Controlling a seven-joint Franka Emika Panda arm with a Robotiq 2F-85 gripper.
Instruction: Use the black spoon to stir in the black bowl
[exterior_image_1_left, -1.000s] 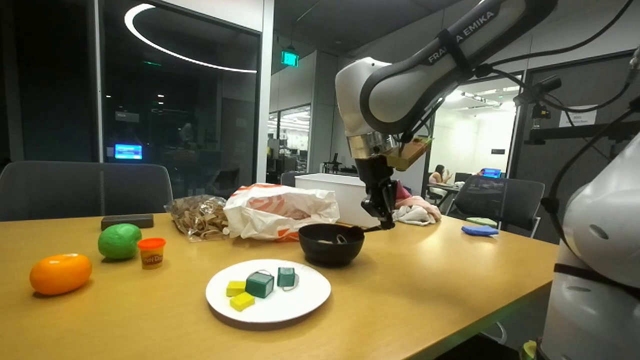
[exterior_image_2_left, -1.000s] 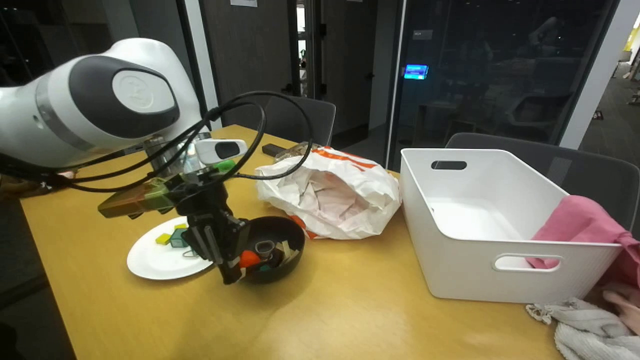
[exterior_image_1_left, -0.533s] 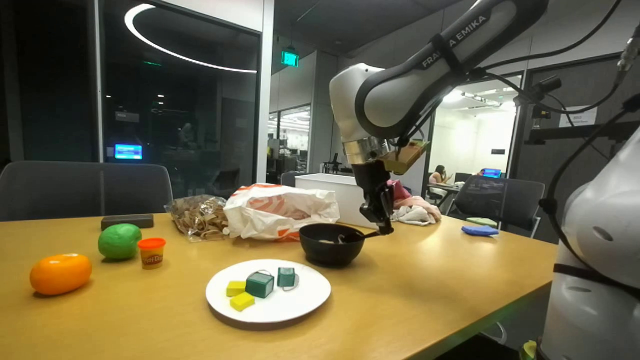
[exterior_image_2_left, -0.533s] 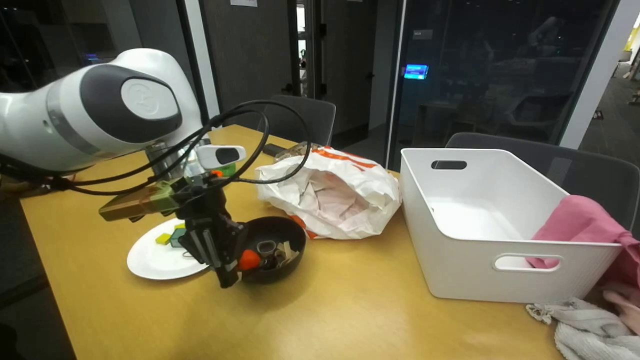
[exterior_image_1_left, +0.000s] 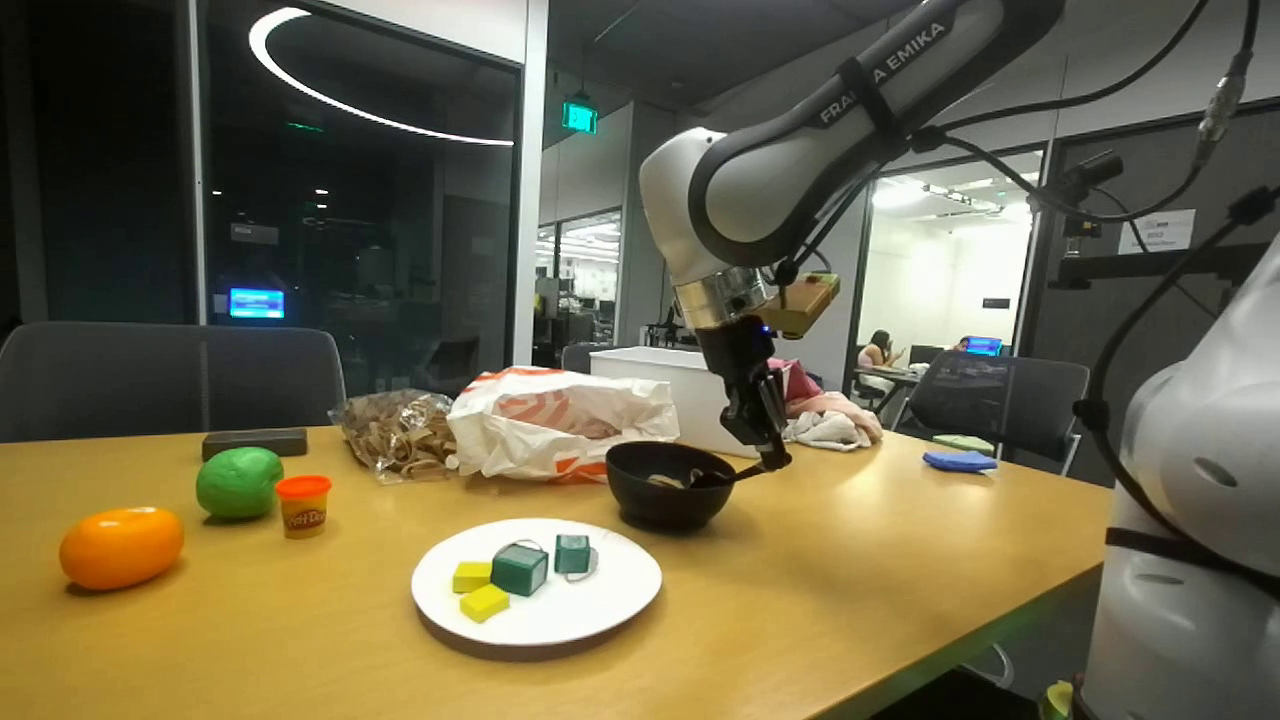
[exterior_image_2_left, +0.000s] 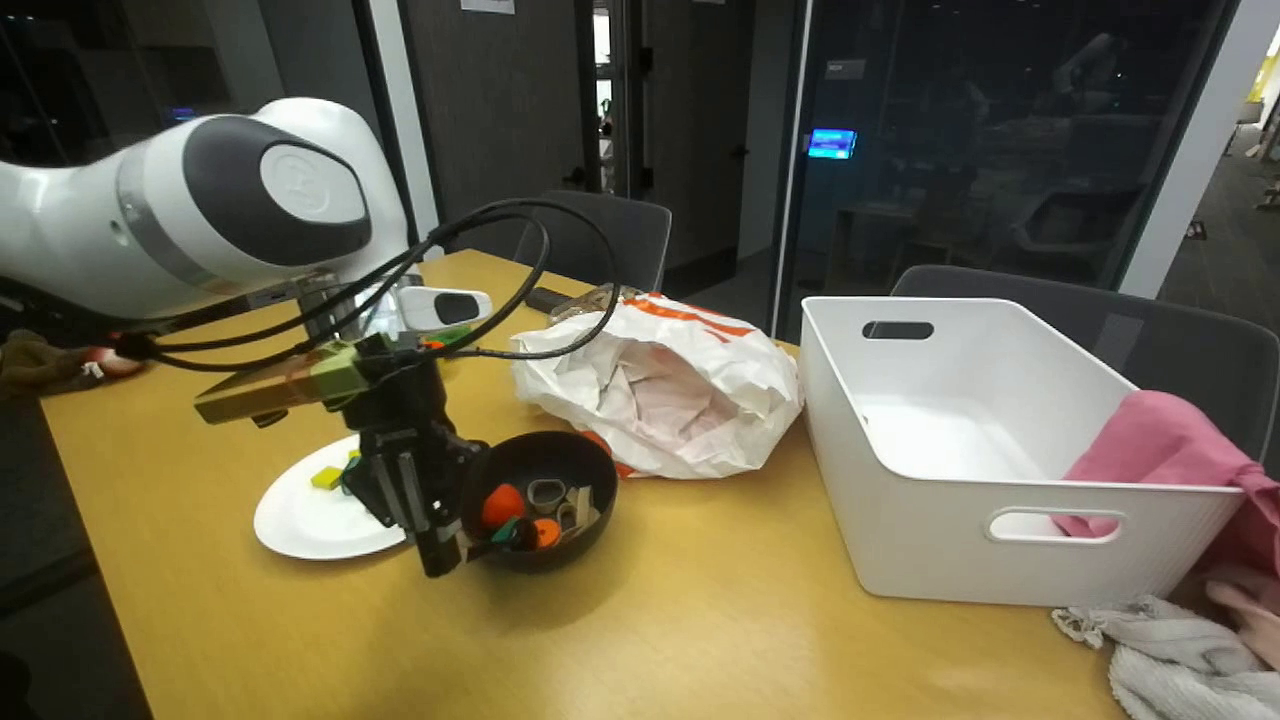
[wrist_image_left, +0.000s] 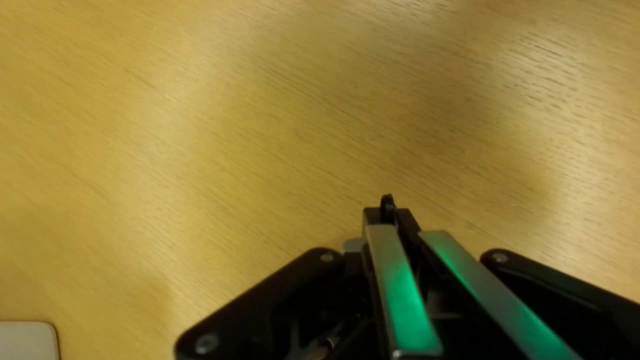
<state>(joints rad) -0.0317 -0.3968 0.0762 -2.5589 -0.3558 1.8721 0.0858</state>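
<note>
Black spoon (exterior_image_1_left: 744, 473) has dipped lower into black bowl (exterior_image_1_left: 668, 510), pinched in the closed end effector (exterior_image_1_left: 775, 459).

- Spreading out as a yellow-brown, wood-grained counter (exterior_image_1_left: 830, 600).
- Bearing the black bowl (exterior_image_1_left: 665, 508), upright, near a white plate (exterior_image_1_left: 570, 622) and just beside a white-and-orange bag (exterior_image_1_left: 495, 440).
- Carrying a clear packet (exterior_image_1_left: 400, 437) of brown strips and a white bin (exterior_image_2_left: 960, 570), each just beside the bag.
- Supporting an orange-lidded tub (exterior_image_1_left: 303, 508) just beside a green rounded object (exterior_image_1_left: 239, 483), near an orange rounded object (exterior_image_1_left: 122, 548) and a dark oblong block (exterior_image_1_left: 255, 444).
- Holding up a pale cloth (exterior_image_2_left: 1185, 640) by the bin and, well apart, a flat blue object (exterior_image_1_left: 958, 461).
</note>
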